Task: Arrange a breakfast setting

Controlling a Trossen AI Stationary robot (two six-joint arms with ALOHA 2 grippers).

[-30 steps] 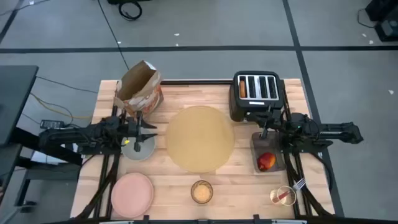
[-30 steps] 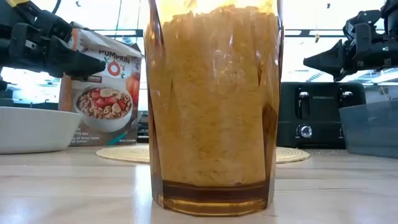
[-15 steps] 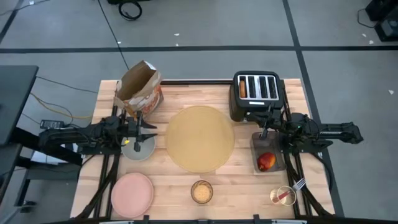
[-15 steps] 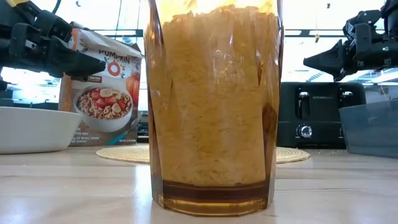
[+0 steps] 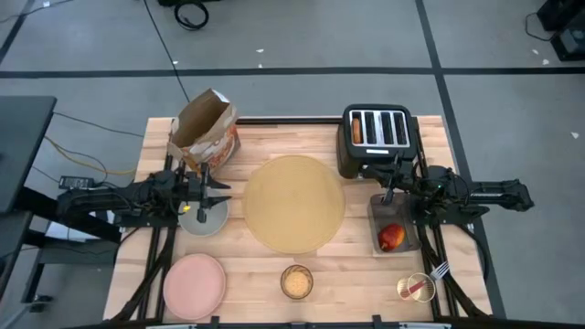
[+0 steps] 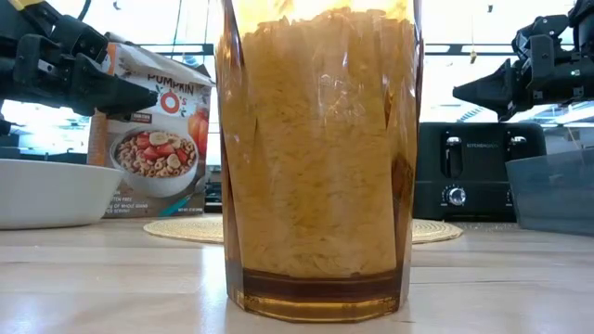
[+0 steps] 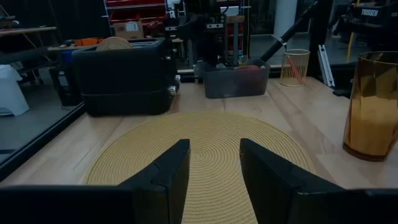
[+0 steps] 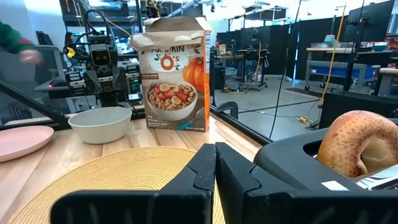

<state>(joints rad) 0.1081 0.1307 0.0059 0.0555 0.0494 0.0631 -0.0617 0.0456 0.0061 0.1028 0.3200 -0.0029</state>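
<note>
The round tan placemat [image 5: 294,203] lies at the table's middle. The grey bowl [image 5: 203,219] stands left of it, and the pink plate [image 5: 195,285] at the near left. The amber glass [image 5: 296,281] stands near the front edge and fills the low view [image 6: 320,158]. The red-yellow apple [image 5: 391,237] lies in a grey bin [image 5: 403,212]. The red-handled fork [image 5: 430,279] stands in a wire cup. My left gripper [image 5: 227,196] is open and empty above the bowl [image 7: 214,168]. My right gripper [image 5: 382,194] is shut and empty above the bin's far end [image 8: 216,163].
A black four-slot toaster [image 5: 377,137] with a bagel [image 8: 357,143] in one slot stands at the far right. An open cereal box [image 5: 206,128] stands at the far left. A person's sleeve and hand [image 8: 15,40] show beyond the table's left side.
</note>
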